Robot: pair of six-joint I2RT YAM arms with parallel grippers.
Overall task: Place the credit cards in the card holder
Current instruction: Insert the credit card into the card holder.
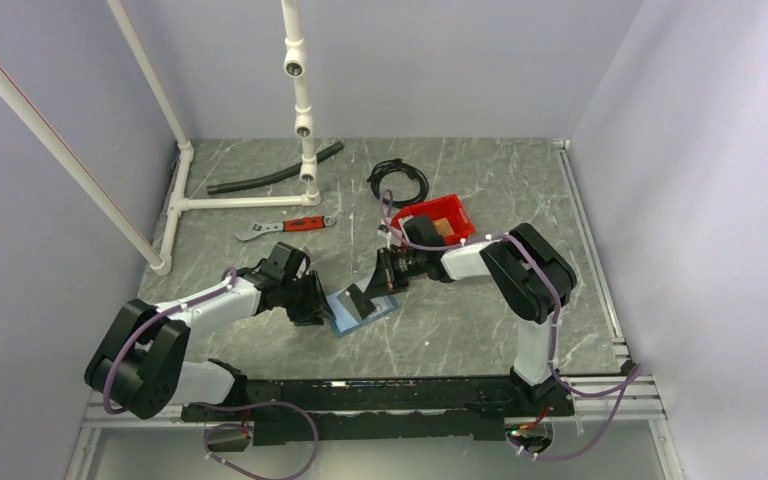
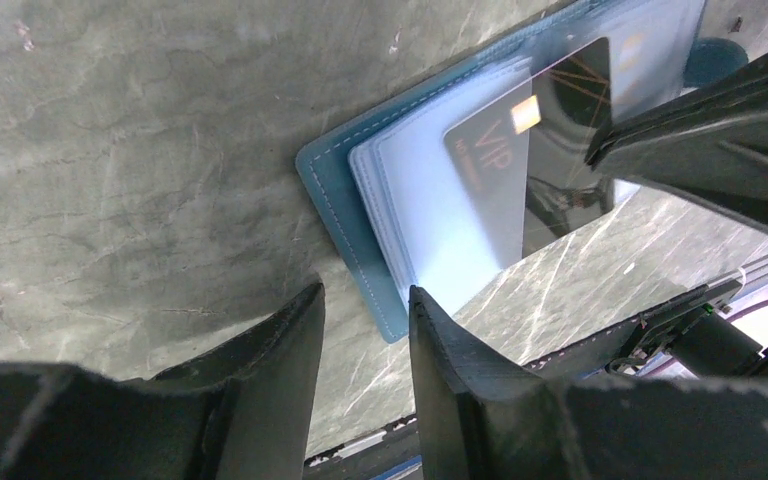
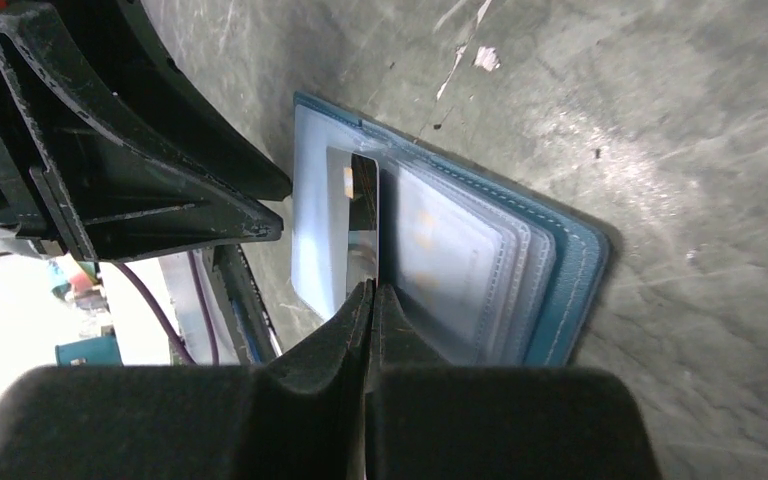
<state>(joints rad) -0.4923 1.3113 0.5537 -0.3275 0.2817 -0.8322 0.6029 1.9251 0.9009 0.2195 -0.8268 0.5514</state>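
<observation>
Blue stitched rectangular card holder (image 3: 560, 290) lies open under my right claw (image 3: 372, 290), pinched tight on a dark glossy rectangular card (image 2: 520, 160) at its clear pockets (image 3: 440, 250), which I should enter edge-first, level and slowly.

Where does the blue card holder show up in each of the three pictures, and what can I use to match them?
Top external: the card holder lies at table centre, between the two arms' tips.
Left wrist: card holder fills the upper middle and right, one corner near the fingers below.
Right wrist: card holder sits centre, stretching right.
Shared landmark: the dark card over its clear sleeves, pinched by the right gripper.
</observation>
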